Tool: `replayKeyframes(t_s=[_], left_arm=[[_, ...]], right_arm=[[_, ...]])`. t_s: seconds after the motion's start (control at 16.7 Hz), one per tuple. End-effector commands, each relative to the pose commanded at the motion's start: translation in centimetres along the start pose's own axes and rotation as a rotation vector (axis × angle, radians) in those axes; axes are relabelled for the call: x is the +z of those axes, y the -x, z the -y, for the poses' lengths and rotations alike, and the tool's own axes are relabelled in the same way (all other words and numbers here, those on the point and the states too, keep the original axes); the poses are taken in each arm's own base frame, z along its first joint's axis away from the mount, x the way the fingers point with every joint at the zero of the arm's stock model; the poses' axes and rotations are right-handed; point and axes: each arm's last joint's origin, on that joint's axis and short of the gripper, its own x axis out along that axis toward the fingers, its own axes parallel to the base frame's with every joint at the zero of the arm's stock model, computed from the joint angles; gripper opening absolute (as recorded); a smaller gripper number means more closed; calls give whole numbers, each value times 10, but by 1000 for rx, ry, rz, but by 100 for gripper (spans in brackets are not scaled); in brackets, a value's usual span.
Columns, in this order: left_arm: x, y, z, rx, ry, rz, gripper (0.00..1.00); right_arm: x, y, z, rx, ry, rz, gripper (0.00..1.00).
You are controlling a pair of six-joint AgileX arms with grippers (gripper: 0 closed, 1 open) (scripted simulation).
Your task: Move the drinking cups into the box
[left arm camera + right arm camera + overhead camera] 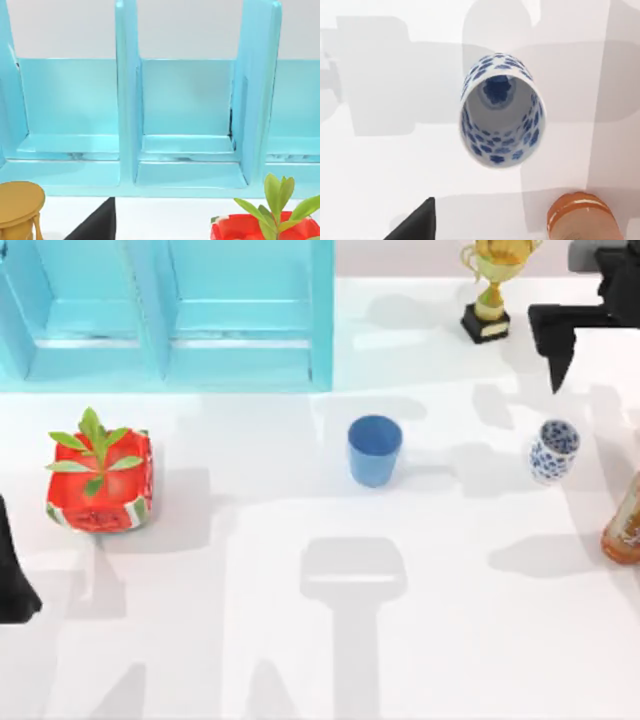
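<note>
A plain blue cup (375, 450) stands upright near the middle of the table. To its right stands a white cup with blue flowers (553, 450), which the right wrist view looks into from above (502, 120). The light blue box (322, 310) with open compartments sits at the back left, and the left wrist view faces its dividers (127, 100). My right gripper (558, 360) hangs at the back right, just behind the patterned cup and apart from it. My left gripper (15, 590) is parked at the table's left edge.
A gold trophy (492, 285) stands at the back right, close to the right arm. An amber bottle (625, 525) (582, 217) stands at the right edge, just in front of the patterned cup. A red watermelon-patterned pot with a green plant (100, 480) (270, 225) sits front of the box.
</note>
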Motion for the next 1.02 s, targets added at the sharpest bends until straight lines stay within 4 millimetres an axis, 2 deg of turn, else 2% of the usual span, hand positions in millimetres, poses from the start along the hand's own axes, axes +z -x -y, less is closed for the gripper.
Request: replayKeyframes(t_s=[0.42, 0.54, 0.78, 0.9, 1.02], left_arm=[[0, 0, 0, 0, 0, 0, 100], [0, 0, 0, 0, 0, 0, 100], [0, 0, 0, 0, 0, 0, 100], [0, 0, 0, 0, 0, 0, 100], [0, 0, 0, 0, 0, 0, 100]], right_arm=[[3, -7, -1, -1, -3, -4, 100], [8, -26, -10, -1, -1, -3, 100], [13, -78, -19, -1, 1, -4, 100], [9, -93, -15, 0, 0, -3, 100], [4, -98, -7, 0, 0, -1, 100]])
